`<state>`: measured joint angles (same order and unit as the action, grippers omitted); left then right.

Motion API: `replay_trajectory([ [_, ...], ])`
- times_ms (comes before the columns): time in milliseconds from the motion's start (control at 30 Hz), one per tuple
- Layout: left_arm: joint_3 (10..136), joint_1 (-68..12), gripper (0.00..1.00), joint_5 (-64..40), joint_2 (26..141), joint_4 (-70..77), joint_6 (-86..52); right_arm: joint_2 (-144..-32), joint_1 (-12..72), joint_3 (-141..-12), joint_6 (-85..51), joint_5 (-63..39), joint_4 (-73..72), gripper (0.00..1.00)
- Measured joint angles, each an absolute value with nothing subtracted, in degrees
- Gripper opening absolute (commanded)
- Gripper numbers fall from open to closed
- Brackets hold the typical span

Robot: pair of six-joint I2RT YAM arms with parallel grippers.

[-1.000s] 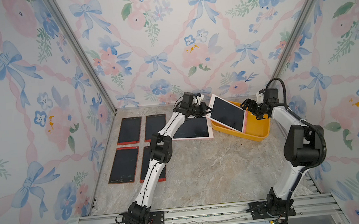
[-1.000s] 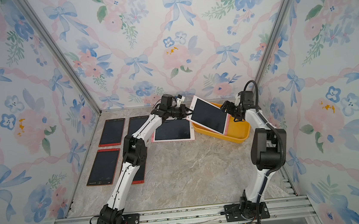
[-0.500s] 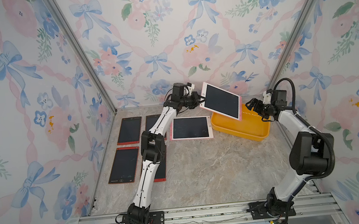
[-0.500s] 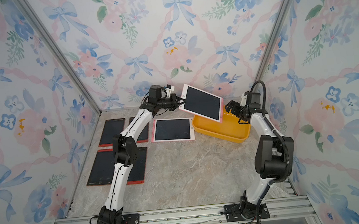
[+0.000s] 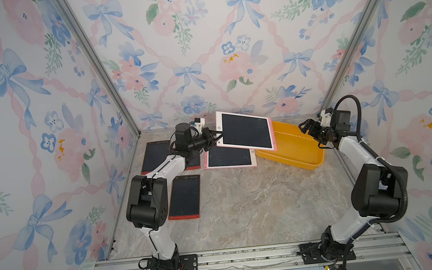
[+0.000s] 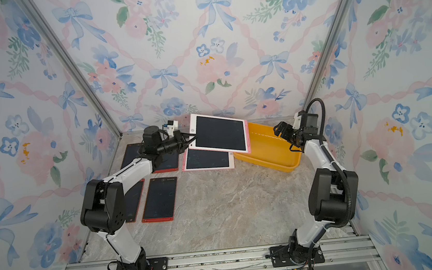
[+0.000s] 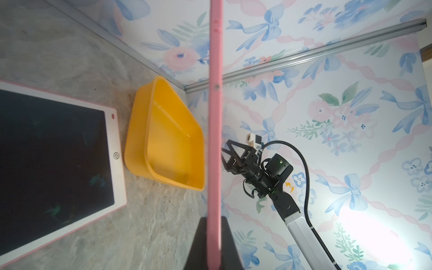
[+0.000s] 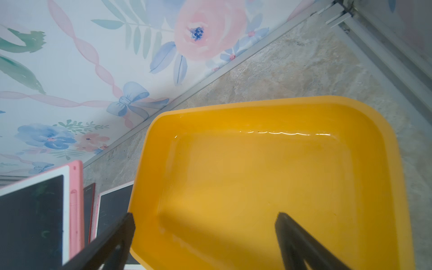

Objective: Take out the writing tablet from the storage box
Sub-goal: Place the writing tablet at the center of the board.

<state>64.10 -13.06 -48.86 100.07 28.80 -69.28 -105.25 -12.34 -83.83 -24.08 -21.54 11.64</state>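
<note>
A second earlier the writing tablet [image 5: 245,131] had leaned against the storage box [image 5: 300,149] with its lower edge inside. It had since been lifted clear and hung tilted in the air. In both top views it overlapped the box's near-left rim and the pink-framed tablet [image 5: 229,157] lying on the counter [image 5: 243,206]. The left arm had folded its elbow back toward its base. The right arm had drawn away from the tablet toward the right wall. The box and the tablets on the counter lay where they had been.

We counted six tablets: two pink-framed, one held and one flat just beside the box, and four red-framed tablets [image 6: 158,198] in two rows at the counter's left. There was one yellow-orange box and two arms.

The left pincer [image 5: 214,138] was clamped tight on the left edge of the lifted tablet, and the left wrist view showed a dark finger [image 7: 228,236] on each side of the pink rim. The right pincer [image 5: 306,128] held nothing. Its fingers [image 8: 121,233] were spread wide above the box's right end, touching neither box nor tablet.
</note>
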Motion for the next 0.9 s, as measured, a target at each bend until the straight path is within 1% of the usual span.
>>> replay_trajectory([
  [200,45.45,-11.38,0.0,-49.63,88.49,32.99,-71.16,-105.21,-11.88,-83.85,-24.08,-21.89,11.57,0.97],
  [367,35.55,-8.62,0.0,-52.23,80.03,31.99,-69.36,-105.23,-10.61,-83.92,-24.05,-21.85,11.88,0.97],
  [433,31.42,-7.46,0.0,-52.88,77.71,28.62,-67.42,-105.23,-9.89,-84.18,-24.05,-21.85,12.23,0.97],
  [600,29.12,-6.52,0.0,-51.48,74.96,10.02,-55.18,-105.32,-8.29,-85.3,-24.03,-21.06,12.69,0.97],
  [733,27.2,-5.93,0.0,-51.94,72.38,5.06,-49.87,-105.56,-7.03,-86.59,-23.97,-20.32,13.1,0.97],
  [900,24.75,-5.52,0.0,-51.48,73.45,4.12,-46.5,-105.65,-5.87,-86.94,-23.59,-19.62,13.63,0.97],
])
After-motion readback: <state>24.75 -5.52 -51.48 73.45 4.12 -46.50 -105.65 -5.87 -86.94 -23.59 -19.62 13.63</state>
